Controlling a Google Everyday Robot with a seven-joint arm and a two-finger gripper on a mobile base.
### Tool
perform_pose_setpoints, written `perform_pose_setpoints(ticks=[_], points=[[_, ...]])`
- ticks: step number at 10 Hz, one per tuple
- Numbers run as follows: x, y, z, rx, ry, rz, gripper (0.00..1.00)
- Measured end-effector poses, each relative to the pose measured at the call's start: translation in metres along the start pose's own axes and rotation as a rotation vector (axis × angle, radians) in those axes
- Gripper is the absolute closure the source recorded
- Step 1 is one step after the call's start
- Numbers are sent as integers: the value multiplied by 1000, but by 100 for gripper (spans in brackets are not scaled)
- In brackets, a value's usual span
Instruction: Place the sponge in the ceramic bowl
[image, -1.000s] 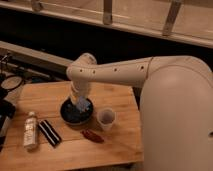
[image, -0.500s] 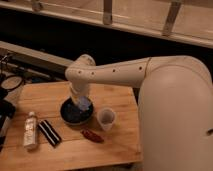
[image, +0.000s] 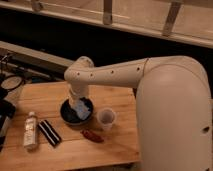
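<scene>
The gripper (image: 79, 102) is held low over the bowl (image: 66, 116), with the sponge (image: 82, 110) inside the rim. Whether the sponge is gripped cannot be told; if so, release is needed.

Gripper (image: 80, 105) sits over the ceramic bowl (image: 65, 114) at center-left, in plain view below the arm (image: 100, 77); bowl's far rim is covered.

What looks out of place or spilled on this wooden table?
Nothing looks spilled or broken. The only oddity is the white bottle, which seems to lie on its side near the left edge of the table. The cup stands upright. The gripper hangs over the ceramic bowl with the sponge beneath it.
</scene>
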Motion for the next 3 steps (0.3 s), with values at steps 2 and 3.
perform_pose_setpoints(ticks=[2,3], points=[[0,2,3,1,1,-5,37],[0,4,4,-1,1,-9,29]])
